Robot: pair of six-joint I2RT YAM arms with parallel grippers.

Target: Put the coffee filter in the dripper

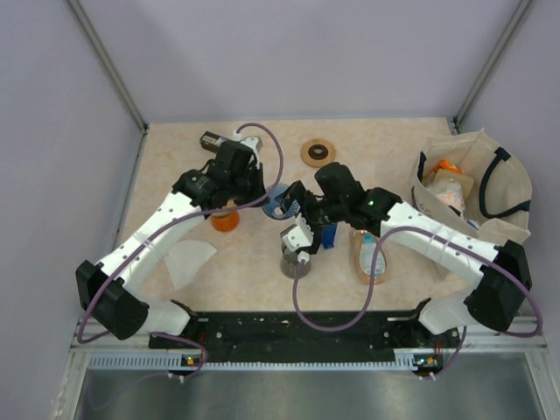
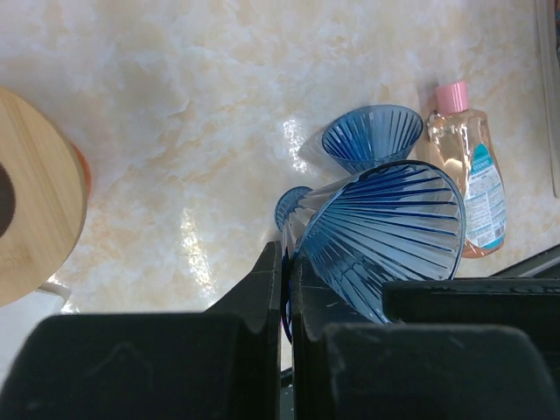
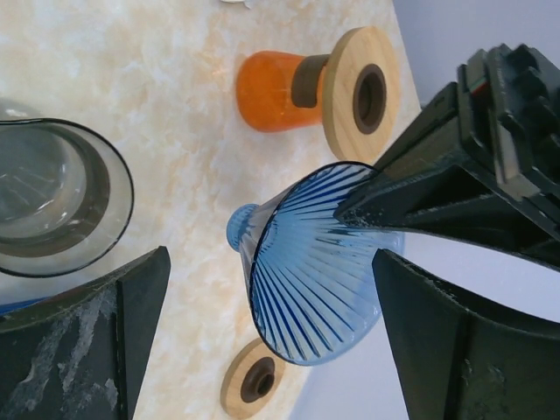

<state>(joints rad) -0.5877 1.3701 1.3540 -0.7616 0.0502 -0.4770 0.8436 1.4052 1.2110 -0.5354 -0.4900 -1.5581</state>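
Far left, your white fan-shaped paper coffee filter lies flat on the beige marbled table, partly under the left arm and well apart from any dripper. At the back sits one small black and grey box; no writing on it can be read.

Next comes one orange cone-shaped dripper with a wooden collar, standing upright.

Your left gripper has its jaws pinched nearly together on the rim of the blue ribbed clear-plastic dripper. That dripper is tilted, its mouth facing sideways, with no filter in it. Whether its foot touches the table, you cannot tell.

Your right gripper stands wide open, one finger on either side of that same dripper and touching neither side; it holds nothing.

Behind them lies one loose wooden ring. In front stands one smoky glass cup, seen from its mouth.

A second blue ribbed cone lies on its side just beside the held one, so you have two blue and one orange.

Near it lies one clear bottle of peach liquid with a pink cap. Its label is teal and white, the print too small to read.

Far right, the cream canvas bag with dark handles holds something with an orange part and a pale bottle or packet; which, you cannot tell.
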